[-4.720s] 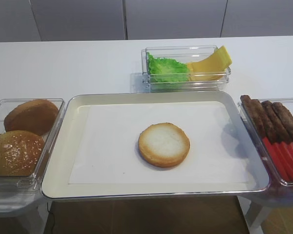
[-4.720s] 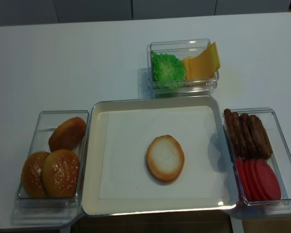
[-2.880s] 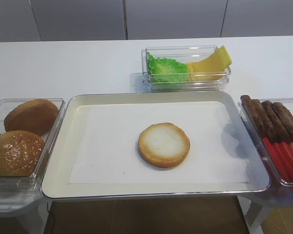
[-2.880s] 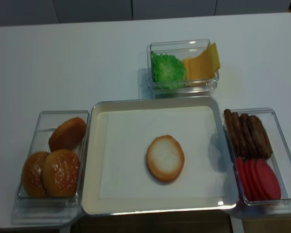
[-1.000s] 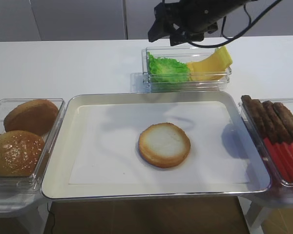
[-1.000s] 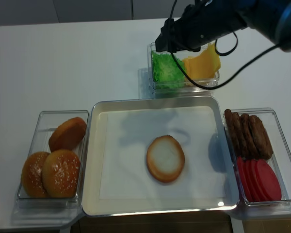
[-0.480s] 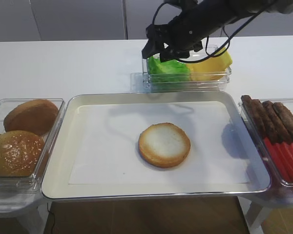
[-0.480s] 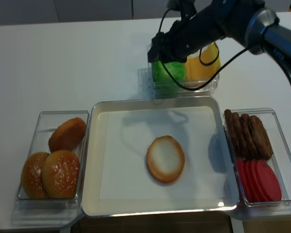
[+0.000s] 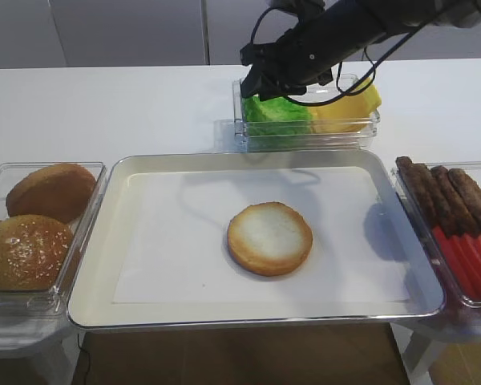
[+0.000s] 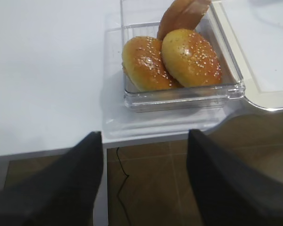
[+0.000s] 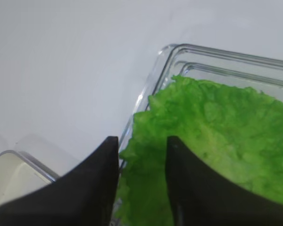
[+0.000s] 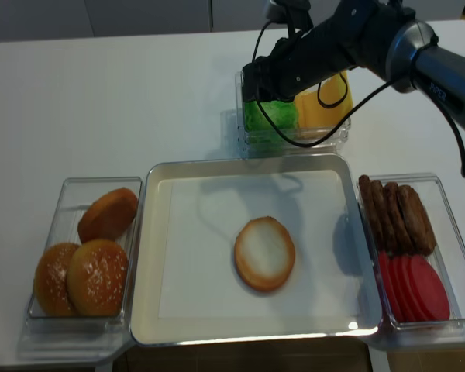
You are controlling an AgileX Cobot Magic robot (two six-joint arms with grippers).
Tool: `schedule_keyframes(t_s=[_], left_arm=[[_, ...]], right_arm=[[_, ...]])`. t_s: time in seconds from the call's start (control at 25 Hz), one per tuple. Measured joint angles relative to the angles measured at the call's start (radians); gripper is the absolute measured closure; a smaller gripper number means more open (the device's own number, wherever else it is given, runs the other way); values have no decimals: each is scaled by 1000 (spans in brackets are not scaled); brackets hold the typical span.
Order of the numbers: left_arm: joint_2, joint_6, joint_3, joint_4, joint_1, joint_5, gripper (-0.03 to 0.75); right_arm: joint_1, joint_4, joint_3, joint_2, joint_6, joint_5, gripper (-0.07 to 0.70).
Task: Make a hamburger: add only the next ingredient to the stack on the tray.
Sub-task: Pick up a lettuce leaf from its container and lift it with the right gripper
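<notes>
The lettuce leaf lies bright green and frilly in the left half of a clear tub behind the tray. My right gripper hangs down into that tub. In the right wrist view its two black fingers stand a little apart, astride the leaf's left edge, with lettuce showing in the gap. The stack is a single flat bun bottom, in the middle of the paper-lined tray. My left gripper is open and empty over the floor by the table's near left corner.
Yellow cheese slices share the lettuce tub on its right. A tub of sesame buns sits left of the tray. Meat patties and tomato slices fill the tub on the right. The right arm's cable loops over the lettuce tub.
The right arm came in from the back right and lowered into the lettuce tub. Its fingers have narrowed around the leaf's edge over the last second. The lettuce still lies in the tub.
</notes>
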Motion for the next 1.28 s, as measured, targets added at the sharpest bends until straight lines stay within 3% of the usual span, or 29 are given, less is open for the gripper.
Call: schedule_keyframes(t_s=[0.24,0.64,1.28], left_arm=[[0,0,0,0,0,0,296],[0,0,0,0,0,0,296],[0,0,0,0,0,0,296]], right_arm=[[0,9,0,11,0,0,398],[0,13,0,14,0,-2,587],[0,0,0,-25,-4,12,595]])
